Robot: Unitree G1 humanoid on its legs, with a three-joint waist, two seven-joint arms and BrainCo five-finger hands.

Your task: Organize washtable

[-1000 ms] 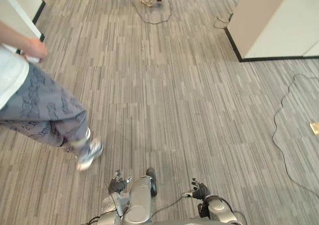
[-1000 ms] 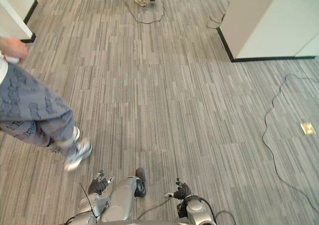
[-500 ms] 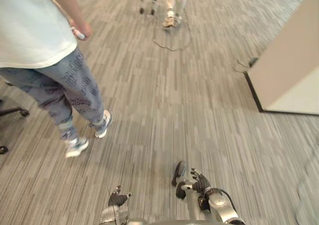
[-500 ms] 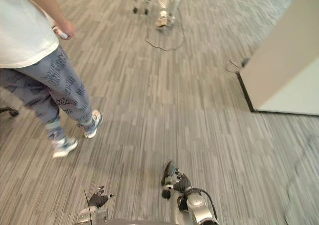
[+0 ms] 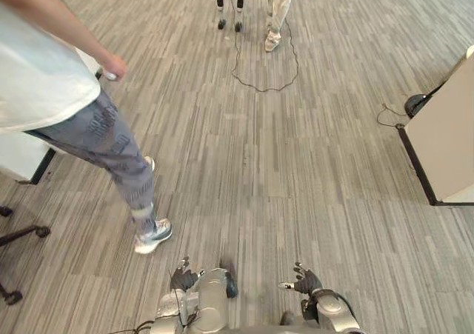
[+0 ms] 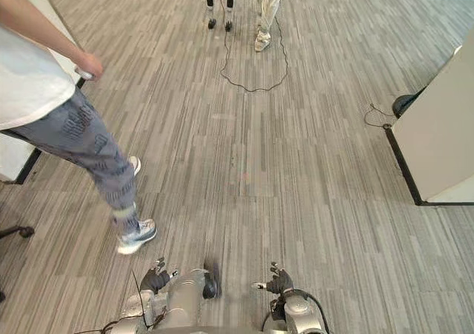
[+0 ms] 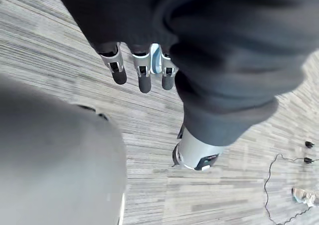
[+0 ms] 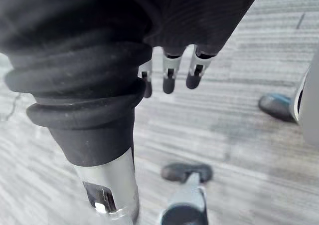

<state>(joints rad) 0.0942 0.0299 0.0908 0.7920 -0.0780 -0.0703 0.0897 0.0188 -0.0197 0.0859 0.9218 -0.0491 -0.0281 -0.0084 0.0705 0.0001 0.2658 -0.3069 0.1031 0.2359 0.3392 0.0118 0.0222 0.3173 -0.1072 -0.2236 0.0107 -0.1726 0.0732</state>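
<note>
While no washtable or anything to tidy on it appears before us, we cannot say where the task's things lie; we look down on striped grey carpet (image 5: 296, 171). Our left hand (image 5: 182, 278) and right hand (image 5: 305, 281) hang low at our sides, both with fingers loosely spread and nothing in them; the wrist views show straight fingers (image 7: 143, 75) over bare floor. Compared with a second ago, our whole view has swung. The person (image 5: 67, 104) in patterned trousers, holding a small light object, has stepped along our left, and the white cabinet (image 5: 448, 141) now sits at our right edge. We judge that we are walking or turning, perhaps towards the washtable, so the tidying cannot be gauged from this.
</note>
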